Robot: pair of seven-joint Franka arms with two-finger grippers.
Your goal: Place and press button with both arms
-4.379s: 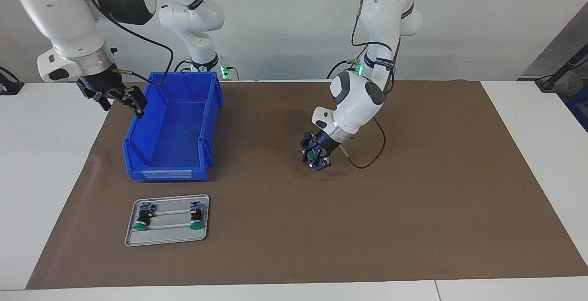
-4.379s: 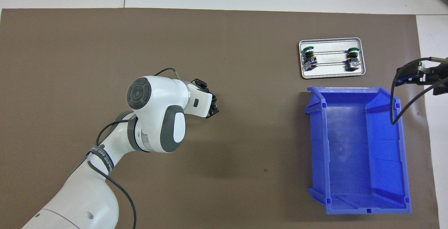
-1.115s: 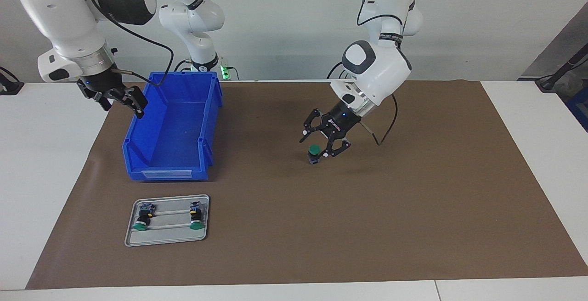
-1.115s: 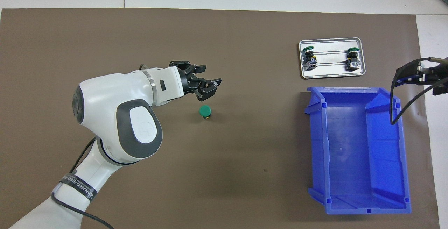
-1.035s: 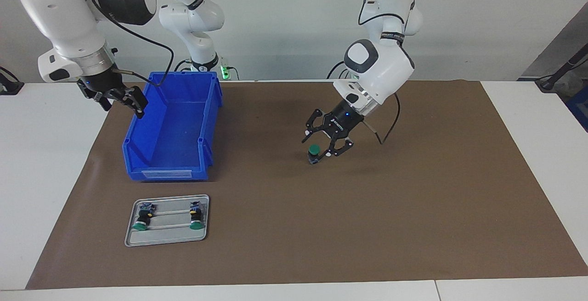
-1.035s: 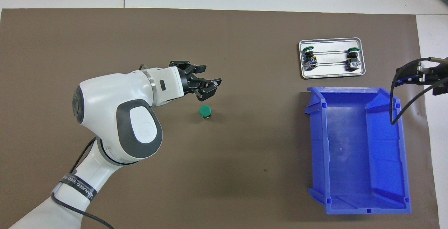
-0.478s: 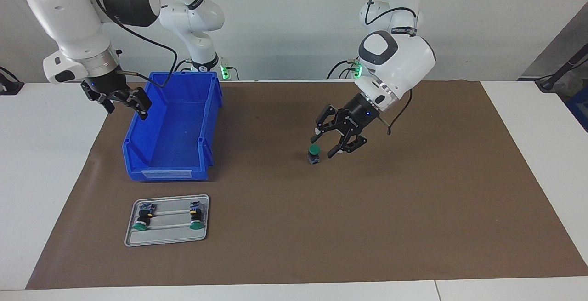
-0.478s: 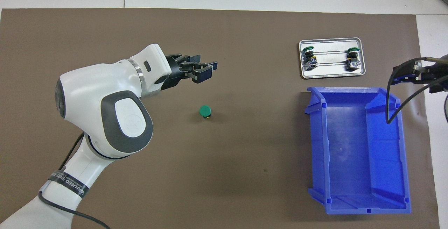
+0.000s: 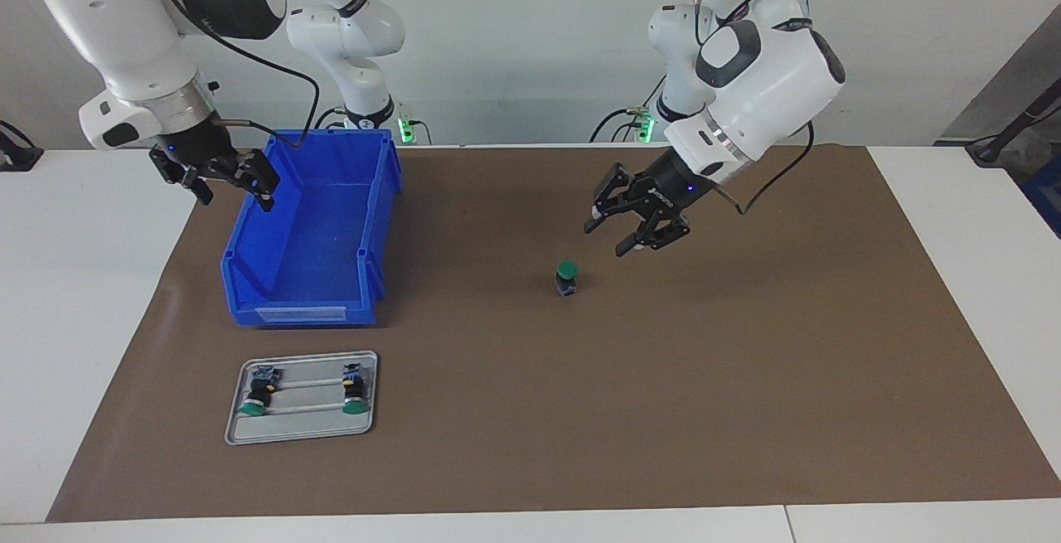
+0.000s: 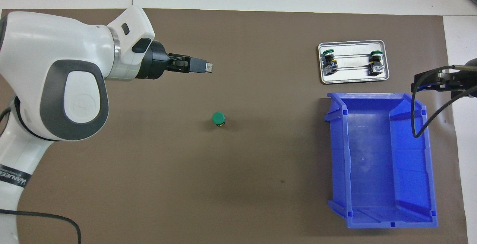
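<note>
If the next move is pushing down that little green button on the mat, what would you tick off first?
1. Button stands upright on the brown mat, green cap up: ok.
2. Nothing touches the button: ok.
3. Left hand open, empty, raised above the mat, clear of the button: ok.
4. Right hand open, empty, over the blue bin's rim: ok.
5. A hand lined up over the cap: not ok.
6. Two other buttons lie in the metal tray, out of the way: ok.

Left hand (image 9: 612,237) released button (image 9: 566,277), lifted away, empty; button now upright on mat.
</note>
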